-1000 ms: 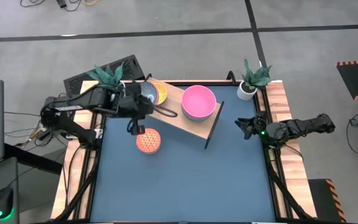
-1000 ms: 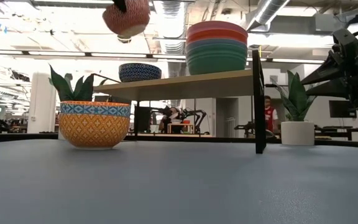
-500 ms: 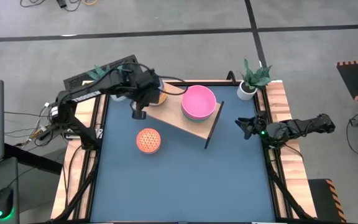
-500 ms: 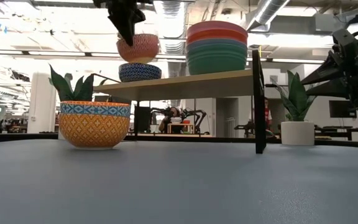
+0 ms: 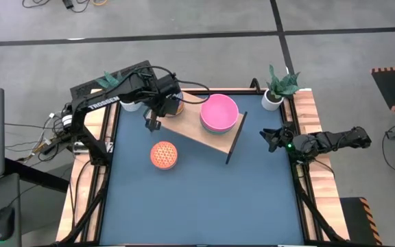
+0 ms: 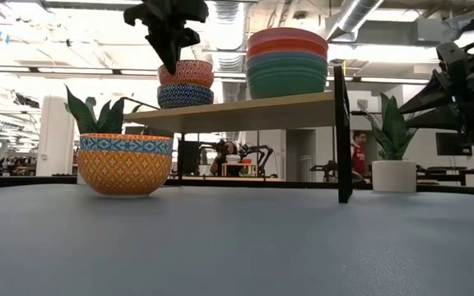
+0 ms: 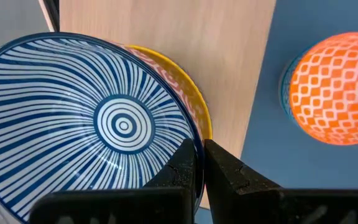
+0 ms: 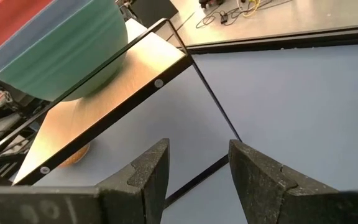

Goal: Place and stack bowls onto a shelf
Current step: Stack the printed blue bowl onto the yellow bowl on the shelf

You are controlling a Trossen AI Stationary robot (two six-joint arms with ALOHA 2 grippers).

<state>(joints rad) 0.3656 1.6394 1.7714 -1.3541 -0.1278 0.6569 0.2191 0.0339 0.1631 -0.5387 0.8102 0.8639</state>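
shelf: wooden board (image 5: 201, 130) on black legs at the far side of the table (image 5: 204, 199)
large stack: plain bowls (image 6: 287, 63) nested on one end of the shelf, pink on top from above (image 5: 219, 112); judged done
small stack: red-patterned bowl (image 6: 186, 72) sat in the dark blue patterned one (image 6: 185, 95) on the other end of the shelf; from the wrist, blue-striped inside (image 7: 98, 124) with a yellow rim (image 7: 194, 106) beneath
left gripper: (image 7: 199, 163) above the small stack, fingers pinched on the rim of the top bowl; bowl seated, not yet let go
right gripper: (image 8: 194, 165) idle by the right rail, fingers part open, holding nothing
left to do: orange bowl (image 5: 163, 154) on the table beside the shelf, not yet placed
progress: judged near the end; release this bowl, then stack the orange one
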